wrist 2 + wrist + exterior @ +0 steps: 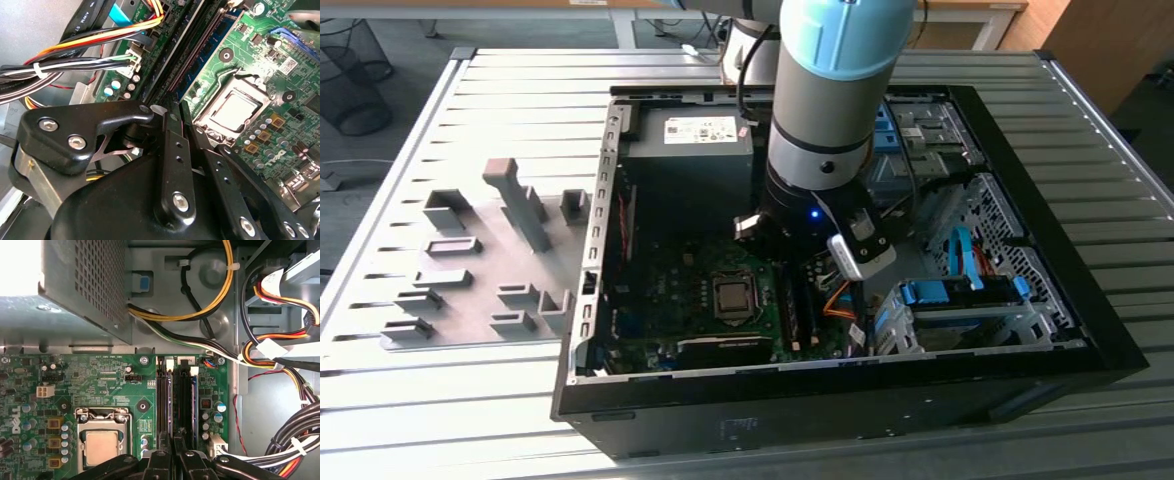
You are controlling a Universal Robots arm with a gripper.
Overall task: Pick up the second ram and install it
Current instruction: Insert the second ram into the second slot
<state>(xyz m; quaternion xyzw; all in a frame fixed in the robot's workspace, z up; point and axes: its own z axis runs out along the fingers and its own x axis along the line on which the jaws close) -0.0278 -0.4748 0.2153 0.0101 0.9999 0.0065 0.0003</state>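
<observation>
In the first wrist view, the processor socket (102, 442) sits at lower left and the gripper (173, 442) at bottom centre over the memory slots (176, 397). Bundled cables (280, 352) fill the right. In the second wrist view, the jaws are pinched together on the second ram (212, 47), a blue stick standing in its slot from the centre to the upper right.

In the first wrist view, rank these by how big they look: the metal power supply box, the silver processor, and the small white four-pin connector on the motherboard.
1. Power supply box, though it may sit nearer the camera.
2. Processor.
3. White connector.
</observation>
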